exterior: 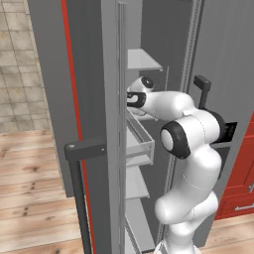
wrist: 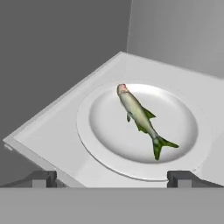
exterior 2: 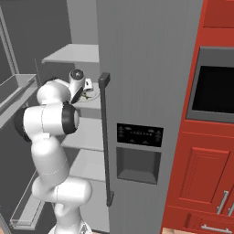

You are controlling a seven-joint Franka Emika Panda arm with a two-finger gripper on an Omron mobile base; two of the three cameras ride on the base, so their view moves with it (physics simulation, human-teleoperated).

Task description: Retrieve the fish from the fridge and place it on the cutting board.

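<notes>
Arm is reaching into the fridge [exterior: 89,74] through the open left door, hand going in at a middle shelf [wrist: 57,127]. Open door with its black bar handle [exterior: 79,183] and red edge stripe is standing just left of the arm; a clear door bin [exterior: 141,144] is sitting just beside the forearm. Shut right door with its own black handle [exterior 2: 106,137] and dark dispenser panel [exterior 2: 139,153] is flanking the arm on the right.

Hand view is giving the detail the base cams are not: the fish [wrist: 140,116] is lying on a white plate [wrist: 105,144] on the pale grey shelf, head toward the far corner, tail toward the gripper [wrist: 112,178]. Jaws are standing wide apart, nothing between them, both tips short of the plate's near rim, not touching the fish. Grey fridge walls are closing in behind and to the left of the plate.

Right base view is catching just a sliver of the plate past the wrist; a bit of the fish's green showing there. Left base view is showing the wrist going behind the door edge, shelves above and below.

Room: red cabinets [exterior 2: 205,183] and a dark oven window [exterior 2: 215,89] right of the fridge, wood plank floor [exterior: 30,188], beige tiled wall [exterior: 17,64] at far left.
</notes>
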